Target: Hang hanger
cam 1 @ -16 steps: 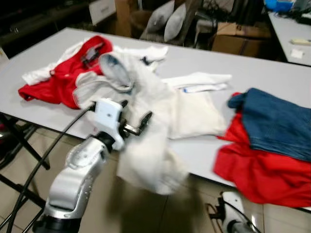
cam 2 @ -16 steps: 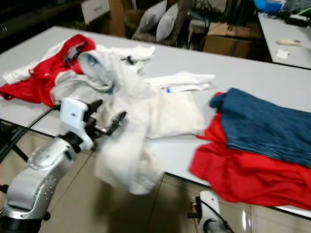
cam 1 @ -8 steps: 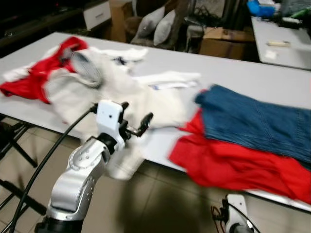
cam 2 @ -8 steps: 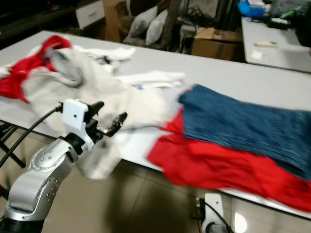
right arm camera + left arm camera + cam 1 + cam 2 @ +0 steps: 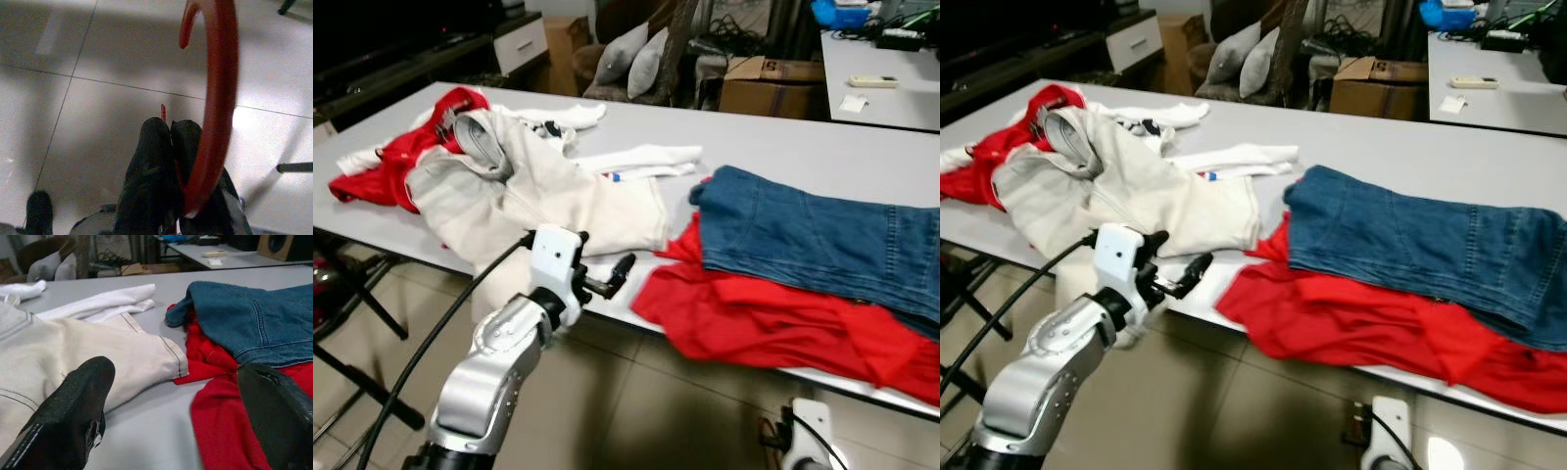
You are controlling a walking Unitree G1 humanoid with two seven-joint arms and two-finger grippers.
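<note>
Firmly, right pincer [image 5: 168,142] grips hanger [image 5: 215,98].

Light: even indoor light on the table [image 5: 822,162]; background at upper left of the eye views is dark.
Sharpness: eye views crisp, little blur.
Left wrist view: fingers [image 5: 73,411] close and soft.
Right wrist view: dim, glare patch on floor [image 5: 98,112] at right, hanger [image 5: 215,98] blurred.

Long grey table [image 5: 822,157] strewn with clothes on a pale tiled floor [image 5: 636,401], grey cushions [image 5: 641,61] and a cardboard box [image 5: 773,83] behind
</note>
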